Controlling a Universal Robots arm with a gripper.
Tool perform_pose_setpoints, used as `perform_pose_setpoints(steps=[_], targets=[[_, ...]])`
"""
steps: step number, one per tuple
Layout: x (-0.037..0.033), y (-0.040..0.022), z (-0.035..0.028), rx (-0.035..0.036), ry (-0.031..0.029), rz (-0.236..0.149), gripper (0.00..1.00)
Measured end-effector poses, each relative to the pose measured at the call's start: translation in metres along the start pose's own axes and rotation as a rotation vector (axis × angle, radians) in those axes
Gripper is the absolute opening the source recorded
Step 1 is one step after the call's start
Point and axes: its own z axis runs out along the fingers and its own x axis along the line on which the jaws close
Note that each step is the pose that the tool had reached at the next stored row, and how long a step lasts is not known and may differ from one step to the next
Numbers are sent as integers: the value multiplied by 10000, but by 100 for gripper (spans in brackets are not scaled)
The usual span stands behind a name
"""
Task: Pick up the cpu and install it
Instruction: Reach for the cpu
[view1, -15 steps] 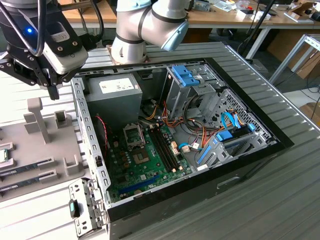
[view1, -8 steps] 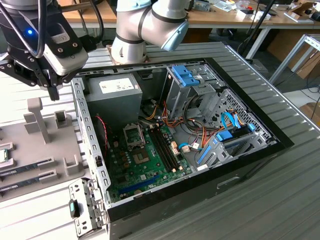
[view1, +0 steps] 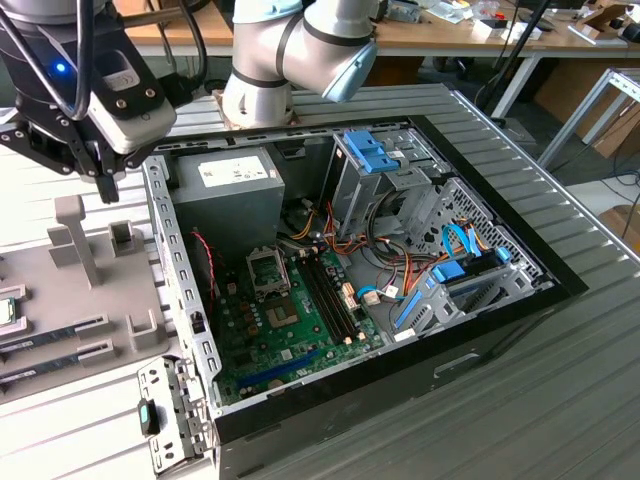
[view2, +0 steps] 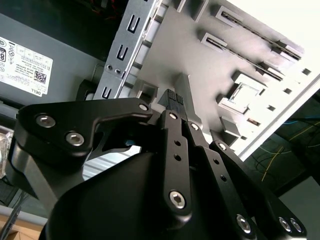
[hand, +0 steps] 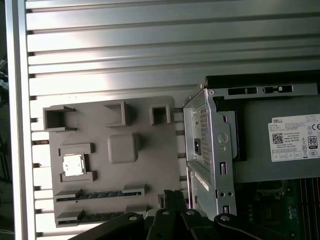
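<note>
Step in hand, as we are reading it: the reach for the cpu (hand: 73, 164). It is lying flat, metal top up, in its walled nest on the tray (hand: 125, 112), and nothing is lifted yet. In the first wrist view the gripper (hand: 172, 196) is hanging over the tray's edge nearest the case (view1: 420, 300), well apart from the cpu. In both wrist views its fingers (view2: 172, 98) are pressed together with nothing between them. We are noting three things on the tray that crowd the path. A raised block (hand: 122, 147) is sitting between the gripper and the nest. Two memory strips (hand: 100, 194) are lying in slots just beside the nest. An upright post (view2: 183, 85) is standing close behind the fingertips. To do this reach well, we are judging that the fingers want parting while they are high over the tray, before any descent. The travel should stay above the block and the post. The jaws should be squared to the two chip sides the nest walls seem to leave free. The drop should be straight, since the chip is thin and offers little edge to grip. A light, level hold seems safest, because a tilt could jam it against the walls. The socket (view1: 268, 270) is off the tray, inside the case, and we cannot tell whether its bracket is raised.
</note>
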Motion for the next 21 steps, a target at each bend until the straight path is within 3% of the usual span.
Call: perform_pose_setpoints(steps=[21], targets=[[29,-5,62,0,0,1,11]])
